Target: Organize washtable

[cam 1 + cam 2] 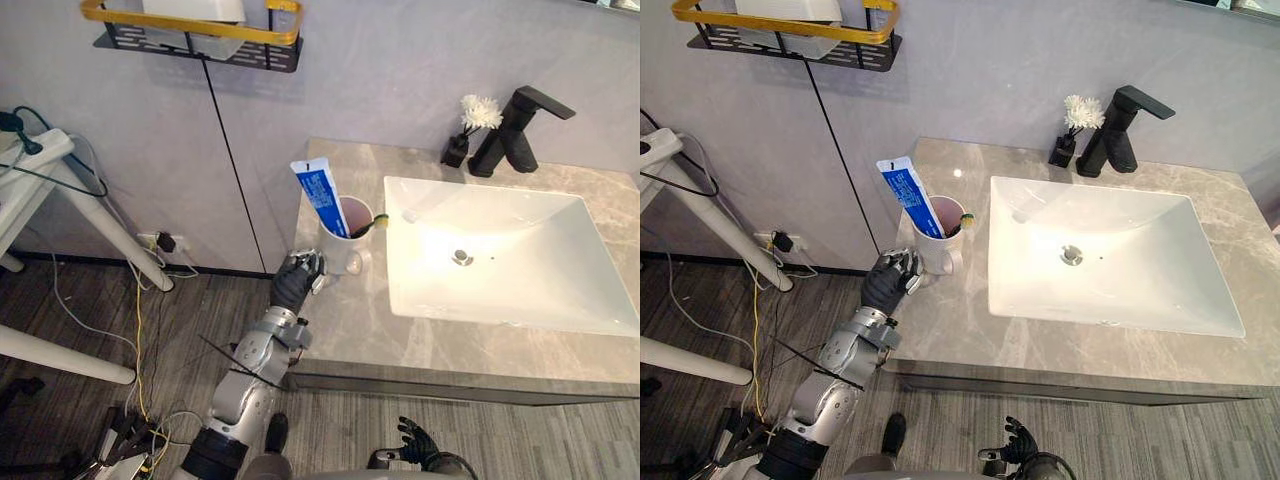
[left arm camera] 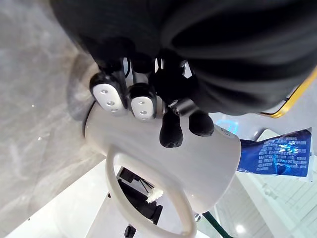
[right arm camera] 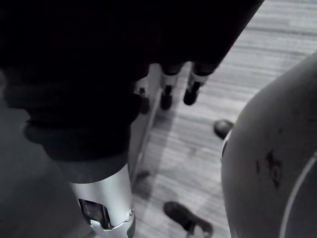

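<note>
Several fingers (image 2: 141,101) of the left hand (image 1: 298,276) curl onto the wall of the mug (image 1: 345,248), tips pressed to it. Thumb not made out, so the hold looks like a side clasp, not a full wrap.

Handling, by judgement:
- mug stiff, glazed, likely slick and breakable
- moderate weight, top-heavy from its contents
- best held low around the body, or by the handle (image 2: 112,176)
- keep it upright or the contents tip out

Look: white, round, looped handle. A blue and white toothpaste tube (image 1: 322,195) stands tall in it, beside a toothbrush (image 1: 374,224) leaning toward the sink (image 1: 520,250).

Mug stands on the counter (image 1: 360,320), just left of the sink. Faucet (image 1: 515,130) and small flower vase (image 1: 468,128) sit behind the sink. Right hand (image 1: 415,440) hangs low in front of the sink, fingers relaxed, empty.
</note>
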Controlling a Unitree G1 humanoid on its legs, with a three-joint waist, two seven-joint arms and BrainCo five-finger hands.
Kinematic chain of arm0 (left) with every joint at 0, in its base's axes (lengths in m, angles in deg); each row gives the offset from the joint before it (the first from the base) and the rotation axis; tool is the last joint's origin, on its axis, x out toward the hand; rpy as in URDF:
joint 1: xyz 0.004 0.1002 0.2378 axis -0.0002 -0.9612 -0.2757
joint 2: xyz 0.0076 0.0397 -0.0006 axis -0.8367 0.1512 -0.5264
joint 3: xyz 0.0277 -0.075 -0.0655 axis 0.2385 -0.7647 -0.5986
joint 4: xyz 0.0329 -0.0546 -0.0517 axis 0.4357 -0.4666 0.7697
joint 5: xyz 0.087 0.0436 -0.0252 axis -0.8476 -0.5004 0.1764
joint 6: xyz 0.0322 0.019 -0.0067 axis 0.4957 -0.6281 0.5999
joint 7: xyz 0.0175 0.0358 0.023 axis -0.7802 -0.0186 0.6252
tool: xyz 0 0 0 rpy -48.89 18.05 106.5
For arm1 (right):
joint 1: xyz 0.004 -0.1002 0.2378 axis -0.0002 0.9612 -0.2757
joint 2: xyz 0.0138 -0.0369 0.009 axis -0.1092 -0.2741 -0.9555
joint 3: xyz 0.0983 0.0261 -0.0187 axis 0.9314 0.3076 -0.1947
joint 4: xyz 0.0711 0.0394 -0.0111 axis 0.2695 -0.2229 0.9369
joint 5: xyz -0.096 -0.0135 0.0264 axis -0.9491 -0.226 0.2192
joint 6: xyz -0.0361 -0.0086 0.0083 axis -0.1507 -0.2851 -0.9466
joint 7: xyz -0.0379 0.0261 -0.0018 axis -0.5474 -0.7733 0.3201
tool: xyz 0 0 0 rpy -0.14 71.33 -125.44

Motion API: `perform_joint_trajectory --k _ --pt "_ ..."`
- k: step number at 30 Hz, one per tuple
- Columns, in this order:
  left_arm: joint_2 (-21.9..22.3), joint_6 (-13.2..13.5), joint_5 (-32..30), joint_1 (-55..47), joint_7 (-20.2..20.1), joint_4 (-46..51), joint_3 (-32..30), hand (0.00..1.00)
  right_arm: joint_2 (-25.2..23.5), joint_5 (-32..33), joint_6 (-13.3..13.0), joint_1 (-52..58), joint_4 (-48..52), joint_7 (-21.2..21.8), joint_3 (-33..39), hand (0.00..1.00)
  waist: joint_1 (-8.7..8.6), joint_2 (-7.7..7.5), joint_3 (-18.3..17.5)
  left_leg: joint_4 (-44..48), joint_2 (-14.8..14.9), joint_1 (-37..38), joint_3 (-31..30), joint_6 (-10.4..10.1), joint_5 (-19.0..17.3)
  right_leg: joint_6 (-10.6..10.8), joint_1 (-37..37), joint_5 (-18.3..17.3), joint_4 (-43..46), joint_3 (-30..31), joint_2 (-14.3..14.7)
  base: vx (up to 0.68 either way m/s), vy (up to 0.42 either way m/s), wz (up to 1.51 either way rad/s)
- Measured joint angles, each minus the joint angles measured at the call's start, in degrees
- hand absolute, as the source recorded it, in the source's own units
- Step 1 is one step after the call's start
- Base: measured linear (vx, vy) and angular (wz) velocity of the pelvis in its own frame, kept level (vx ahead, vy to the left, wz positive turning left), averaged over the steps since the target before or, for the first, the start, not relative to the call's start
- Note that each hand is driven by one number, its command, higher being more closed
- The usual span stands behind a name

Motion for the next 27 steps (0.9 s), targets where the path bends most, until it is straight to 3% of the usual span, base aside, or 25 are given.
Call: perform_joint_trajectory --k 17,27 --pt "-0.5 0.4 -0.6 -0.7 0.6 2.5 -1.3 1.0 0.2 0.0 -0.1 -1.1 -0.1 0.0 0.0 0.0 -0.24 0.58 1.7 0.0 0.0 0.0 0.9 0.0 0.0 -0.2 -0.6 0.2 0.1 1.0 -0.1 0.0 0.001 -0.02" --pt "0.4 -0.4 -0.1 -6.8 -3.0 5.0 2.1 1.0 0.6 0.0 -0.1 -0.9 0.0 -0.1 -0.2 0.0 0.89 1.36 1.7 0.0 0.1 1.1 0.9 0.1 0.0 -0.5 0.5 0.0 0.3 0.8 -0.1 -0.02 0.0 0.0"
